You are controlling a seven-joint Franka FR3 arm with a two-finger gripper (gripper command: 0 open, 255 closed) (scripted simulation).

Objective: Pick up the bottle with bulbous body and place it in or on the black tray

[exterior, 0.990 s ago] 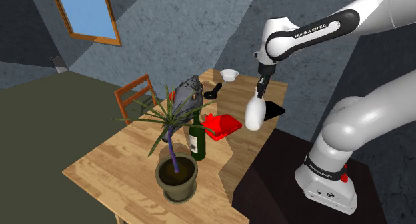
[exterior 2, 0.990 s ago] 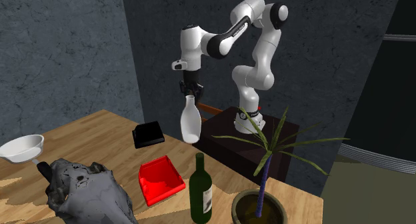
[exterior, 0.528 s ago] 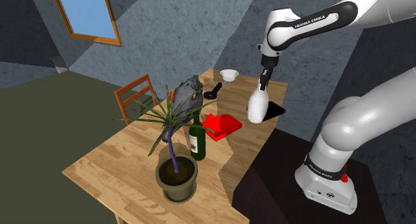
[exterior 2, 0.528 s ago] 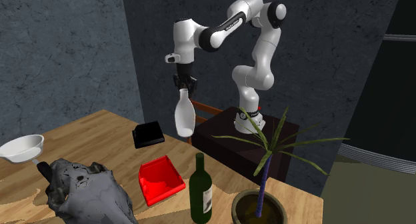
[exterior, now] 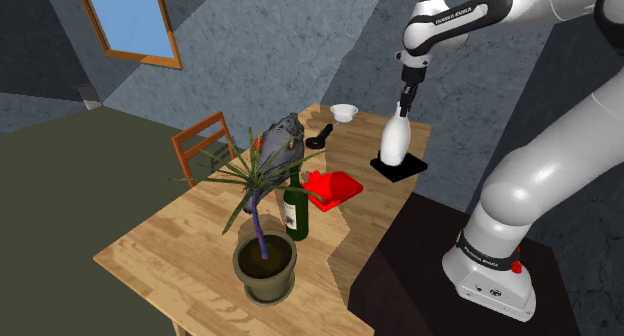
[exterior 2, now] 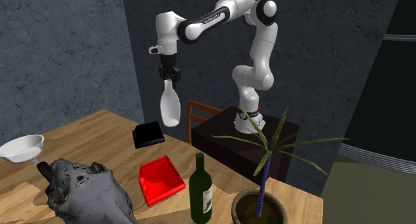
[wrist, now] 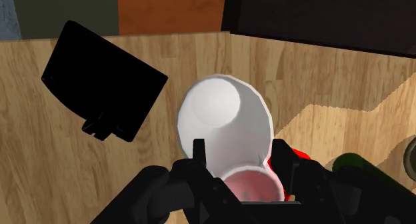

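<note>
A white bottle with a bulbous body (exterior: 395, 142) hangs neck-up in the air, with my black gripper (exterior: 405, 101) shut on its neck. In the second exterior view the bottle (exterior 2: 171, 108) hangs under the gripper (exterior 2: 168, 79), high above the table and up and to the right of the flat black tray (exterior 2: 148, 134). In the shoulder view the bottle's base overlaps the black tray (exterior: 400, 169) near the table's far edge. The wrist view looks down past the gripper (wrist: 241, 160) along the bottle (wrist: 223, 123); the tray (wrist: 103, 83) lies off to one side of it on the wood.
On the wooden table (exterior: 180, 244) stand a red tray (exterior: 333, 187), a dark green wine bottle (exterior: 295, 209), a potted plant (exterior: 264, 267), a grey rock-like lump (exterior: 283, 142) and a white bowl (exterior: 344, 112). A wooden chair (exterior: 205, 139) stands at the table's side.
The arm has carried the bottle higher and toward the black tray: leftward in the second exterior view, up and toward the far edge in the shoulder view. The grip is unchanged.
</note>
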